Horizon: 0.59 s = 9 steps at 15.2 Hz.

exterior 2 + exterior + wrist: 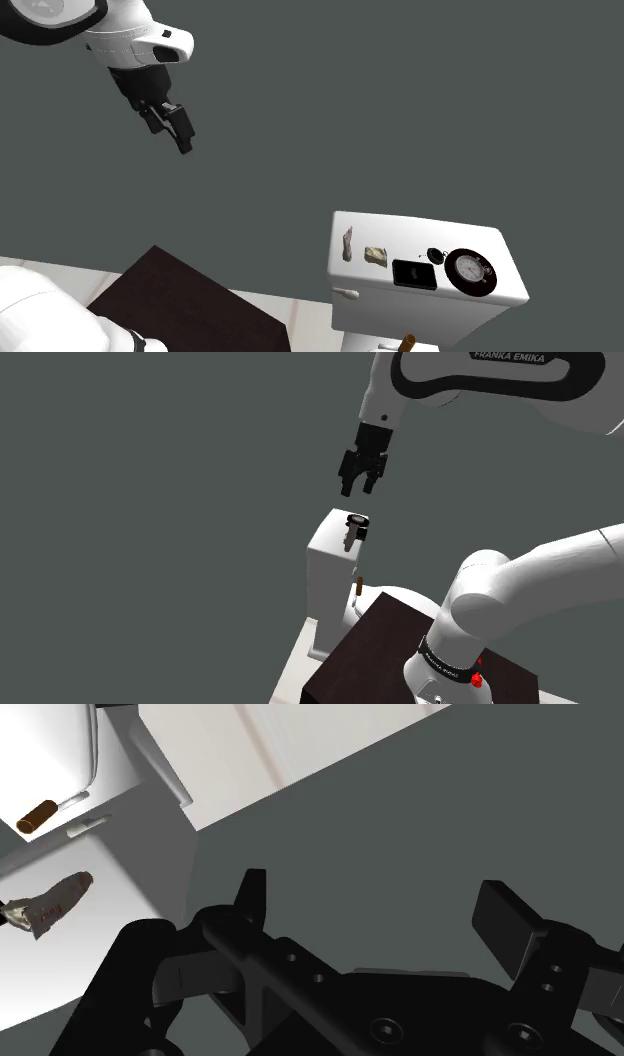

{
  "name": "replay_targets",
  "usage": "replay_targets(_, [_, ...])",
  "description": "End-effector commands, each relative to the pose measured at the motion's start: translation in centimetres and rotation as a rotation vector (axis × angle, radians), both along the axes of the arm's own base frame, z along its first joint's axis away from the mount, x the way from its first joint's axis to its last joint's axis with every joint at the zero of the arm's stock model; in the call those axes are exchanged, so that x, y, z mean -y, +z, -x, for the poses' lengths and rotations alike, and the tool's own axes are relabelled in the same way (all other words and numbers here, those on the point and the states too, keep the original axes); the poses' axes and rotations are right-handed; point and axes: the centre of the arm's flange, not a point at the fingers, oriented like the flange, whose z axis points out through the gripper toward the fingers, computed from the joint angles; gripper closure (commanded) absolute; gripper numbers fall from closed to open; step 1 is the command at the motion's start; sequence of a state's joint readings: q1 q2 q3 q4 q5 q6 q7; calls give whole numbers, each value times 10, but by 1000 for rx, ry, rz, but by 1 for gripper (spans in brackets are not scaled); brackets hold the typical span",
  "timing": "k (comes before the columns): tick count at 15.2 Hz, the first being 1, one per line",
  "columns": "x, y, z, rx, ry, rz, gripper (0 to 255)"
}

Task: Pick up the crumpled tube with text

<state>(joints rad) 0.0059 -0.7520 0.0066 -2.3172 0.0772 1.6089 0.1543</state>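
The crumpled tube (347, 243) is pinkish with faint print and lies near one end of a white toilet tank lid (420, 235). In the wrist view the tube (55, 904) lies on the white lid, off to the side of the fingers. My black gripper (360, 480) hangs in the air well above the tank, open, with nothing between its fingers. In the second exterior view the gripper (170, 125) is high and far to the left of the tank. Its two fingers stand wide apart in the wrist view, around the gripper (378, 899).
On the lid also lie a yellowish crumpled item (376, 256), a black rectangle (415, 274) and a round dial (470, 271). A small brown cylinder (38, 814) sits lower, behind the toilet seat. The dark brown stand (400, 652) is beside the toilet.
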Motion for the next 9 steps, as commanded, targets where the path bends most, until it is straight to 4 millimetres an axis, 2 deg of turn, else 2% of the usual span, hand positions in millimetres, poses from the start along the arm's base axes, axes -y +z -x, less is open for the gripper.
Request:
replay_targets(1, [0, 0, 0, 0, 0, 0, 0])
replay_targets(9, [62, -41, -82, -57, -319, -34, 0])
